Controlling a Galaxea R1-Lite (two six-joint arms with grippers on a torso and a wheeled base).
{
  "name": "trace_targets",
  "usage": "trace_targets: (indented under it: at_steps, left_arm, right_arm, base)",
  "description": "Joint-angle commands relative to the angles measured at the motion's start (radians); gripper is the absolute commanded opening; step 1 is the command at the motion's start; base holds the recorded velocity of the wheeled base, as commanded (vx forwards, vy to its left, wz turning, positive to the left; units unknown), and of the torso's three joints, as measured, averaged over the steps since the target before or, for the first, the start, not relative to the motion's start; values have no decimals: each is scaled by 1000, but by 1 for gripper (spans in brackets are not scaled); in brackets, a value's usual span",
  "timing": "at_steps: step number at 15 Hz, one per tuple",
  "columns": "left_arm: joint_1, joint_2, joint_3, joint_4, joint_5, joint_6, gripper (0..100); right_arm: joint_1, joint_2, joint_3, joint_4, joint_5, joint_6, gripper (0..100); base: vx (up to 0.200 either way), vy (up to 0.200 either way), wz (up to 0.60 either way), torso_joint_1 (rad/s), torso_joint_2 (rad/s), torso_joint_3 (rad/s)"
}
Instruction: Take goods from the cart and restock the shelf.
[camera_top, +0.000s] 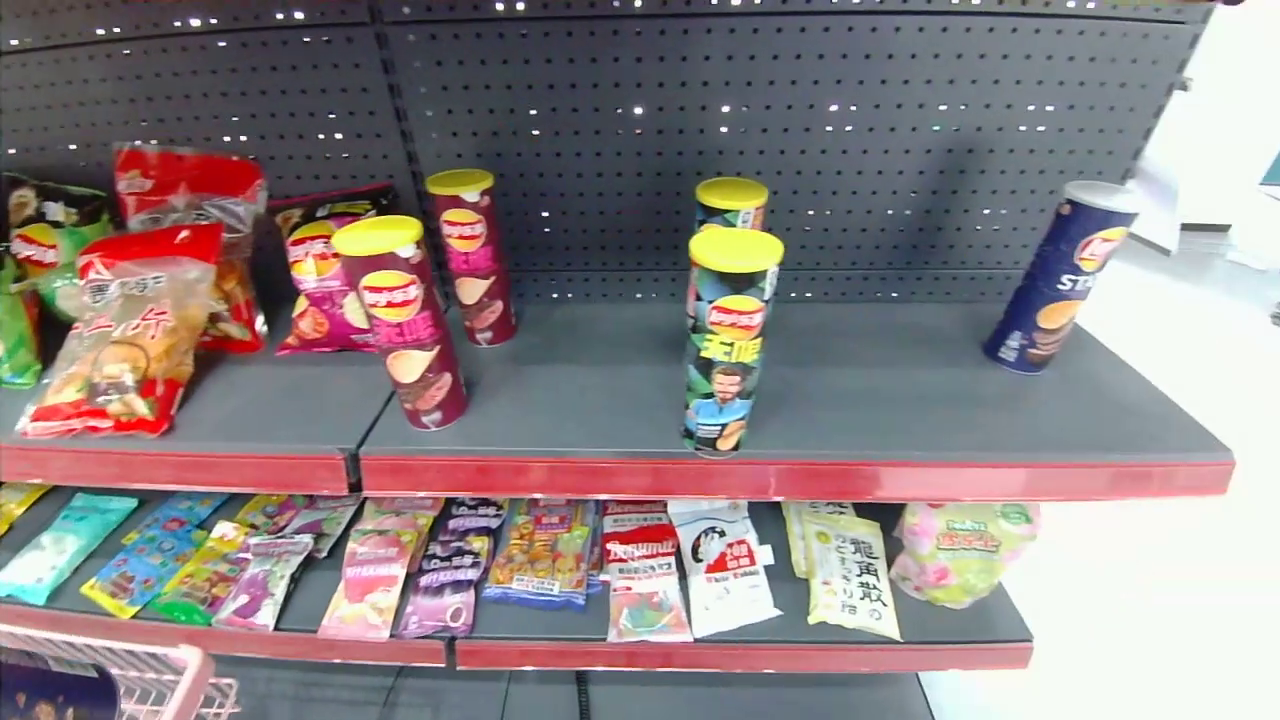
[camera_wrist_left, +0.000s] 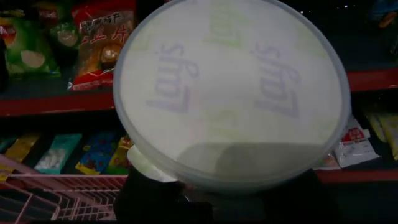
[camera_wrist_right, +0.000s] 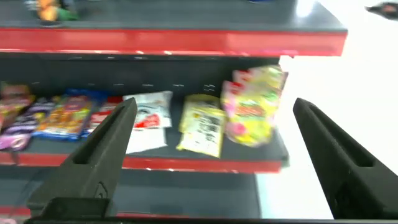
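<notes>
Two-tier shelf (camera_top: 800, 478): spans the head view, grey boards with red front edges.
Cart (camera_top: 185, 675): pink wire, lower left corner of the head view.
Right hand (camera_wrist_right: 214, 102): fingers spread wide, nothing between them, facing the lower tier.
Left hand (camera_wrist_left: 224, 205): closed round the held canister (camera_wrist_left: 230, 93), pale lid towards the wrist camera, in front of the shelf and clear of its boards.
Upper tier, upright: maroon canisters (camera_top: 405, 320) left of centre; yellow-lidded dark canisters (camera_top: 730, 340) centre; blue canister (camera_top: 1055, 275) right.
Bags: red snack bags (camera_top: 120, 330) upper left; flat packets (camera_top: 640, 570) on the lower tier.
</notes>
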Motion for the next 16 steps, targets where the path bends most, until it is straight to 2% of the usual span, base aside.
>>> trace_targets:
  at_steps: [1,7,10,13,16]
  left_arm:
    - [0,-1,1,1,-1,-1,0]
    - [2,5,-4,25,10,14,0]
    - [2,1,-10,24,13,54,0]
    - [2,2,-10,24,12,59,0]
    - [2,4,-8,24,12,60,0]
  right_arm:
    - [0,1,0,0,0,-1,100]
    - [0,1,0,0,0,-1,100]
    - [0,1,0,0,2,-2,100]
    - [0,1,0,0,3,-4,100]
    - [0,1,0,0,3,-4,100]
  base:
    - [0,0,0,0,0,0]
    - [0,0,0,0,0,0]
    - [0,0,0,0,0,0]
    - [0,0,0,0,0,0]
    - [200,0,0,-6,-4,1]
